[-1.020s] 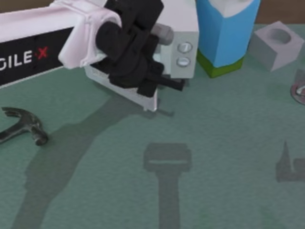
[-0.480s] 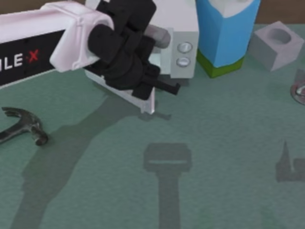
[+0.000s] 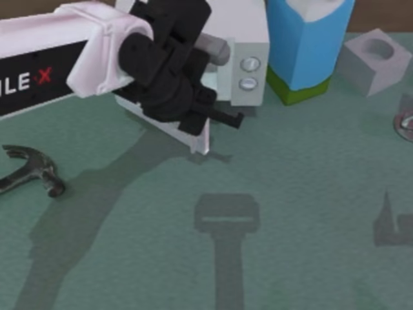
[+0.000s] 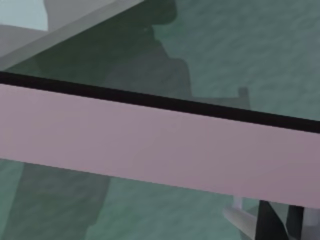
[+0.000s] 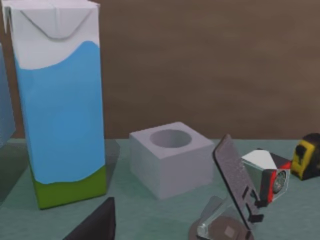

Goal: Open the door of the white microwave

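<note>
- Door [image 3: 193,132] of the white microwave [image 3: 248,45] already swung partway out, back-centre of table; left gripper [image 3: 222,118] at its free edge — fingers look clamped on the door, wider swing left, I judge
- Right gripper not visible from above; cannot tell its state
- Containers — carton [image 5: 60,110] sealed; grey cube [image 5: 170,157] hole looks empty; oven cavity hidden by arm
</note>
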